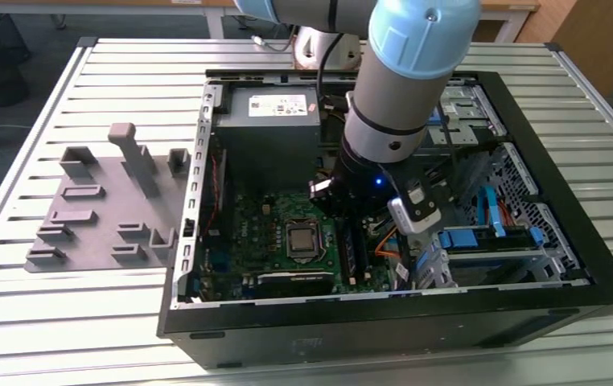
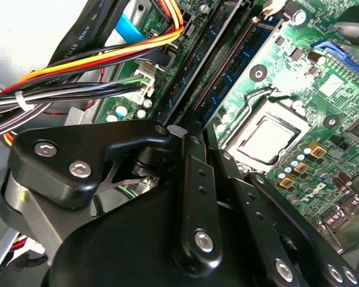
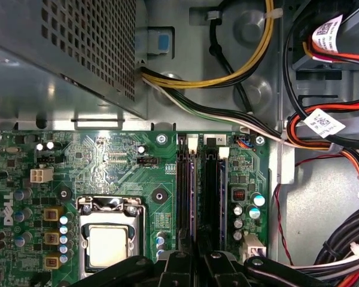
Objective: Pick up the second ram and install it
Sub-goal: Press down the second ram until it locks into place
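Observation:
The second ram (image 3: 194, 191) is a thin blue-green strip standing on edge in a long black slot of the green motherboard (image 3: 107, 161). In the second wrist view the second ram (image 2: 230, 81) runs away from my fingertips. My gripper (image 3: 197, 254) is low inside the computer case, with its black fingers drawn together over the near end of that strip. In the exterior view the gripper (image 1: 351, 229) hangs over the slots beside the processor socket (image 1: 303, 239). A similar strip (image 3: 225, 191) stands in the neighbouring slot.
A grey fixture (image 1: 103, 209) with upright posts lies on the slatted table at the exterior view's left. Inside the black case (image 1: 392, 310) are the power supply (image 1: 269, 129), bundled cables (image 3: 323, 131) and blue drive brackets (image 1: 479, 237), all close to the arm.

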Robot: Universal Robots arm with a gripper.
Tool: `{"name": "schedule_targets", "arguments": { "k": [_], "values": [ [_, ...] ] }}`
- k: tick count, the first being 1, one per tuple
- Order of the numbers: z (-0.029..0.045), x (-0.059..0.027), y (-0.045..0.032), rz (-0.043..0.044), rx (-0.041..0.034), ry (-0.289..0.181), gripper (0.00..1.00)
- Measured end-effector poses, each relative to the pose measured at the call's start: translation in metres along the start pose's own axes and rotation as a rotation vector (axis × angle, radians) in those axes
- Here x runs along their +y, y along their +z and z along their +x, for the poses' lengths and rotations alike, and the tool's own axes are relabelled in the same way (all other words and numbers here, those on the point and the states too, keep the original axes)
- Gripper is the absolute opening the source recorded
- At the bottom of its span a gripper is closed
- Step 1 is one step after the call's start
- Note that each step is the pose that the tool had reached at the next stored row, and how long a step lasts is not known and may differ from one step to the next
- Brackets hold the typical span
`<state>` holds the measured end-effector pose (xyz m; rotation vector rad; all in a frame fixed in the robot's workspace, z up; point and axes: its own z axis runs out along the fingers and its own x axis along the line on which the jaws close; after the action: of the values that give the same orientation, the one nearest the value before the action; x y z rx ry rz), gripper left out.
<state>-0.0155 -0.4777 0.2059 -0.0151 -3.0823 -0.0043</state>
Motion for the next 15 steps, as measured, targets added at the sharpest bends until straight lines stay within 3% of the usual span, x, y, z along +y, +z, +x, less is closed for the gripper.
{"name": "schedule_targets", "arguments": {
  "k": [15],
  "values": [
    [-0.0001,0.0,0.0004,-0.0001,-0.0001,0.0,0.14]
  ]
}}
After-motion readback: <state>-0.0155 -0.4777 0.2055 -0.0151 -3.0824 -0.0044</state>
